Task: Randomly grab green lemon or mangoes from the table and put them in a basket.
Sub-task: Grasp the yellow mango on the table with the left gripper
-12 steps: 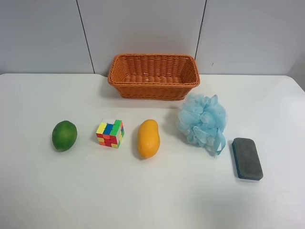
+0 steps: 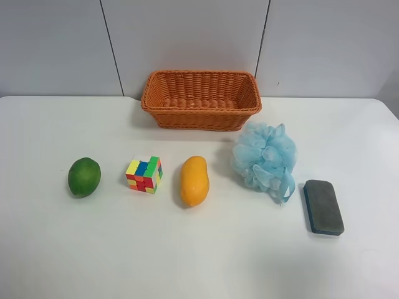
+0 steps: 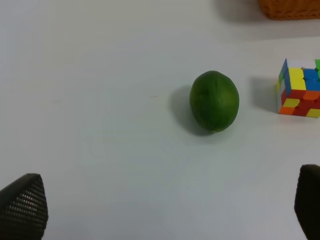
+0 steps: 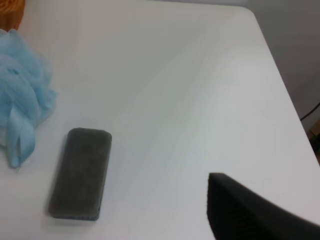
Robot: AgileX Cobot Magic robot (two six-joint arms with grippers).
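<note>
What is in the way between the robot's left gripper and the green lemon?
Nothing that I can see. In the left wrist view only bare table lies between the open left gripper and the green lemon. The puzzle cube sits beside the green lemon, not in the path.

Of the left gripper (image 3: pixel 165 212) we see only two black fingertips (image 3: pixel 22 207), both well apart from the green lemon (image 3: pixel 214 101). One carries a fine dotted, mesh-like pad. Of the right gripper (image 4: pixel 255 215) we see one matte black, rounded piece.
</note>
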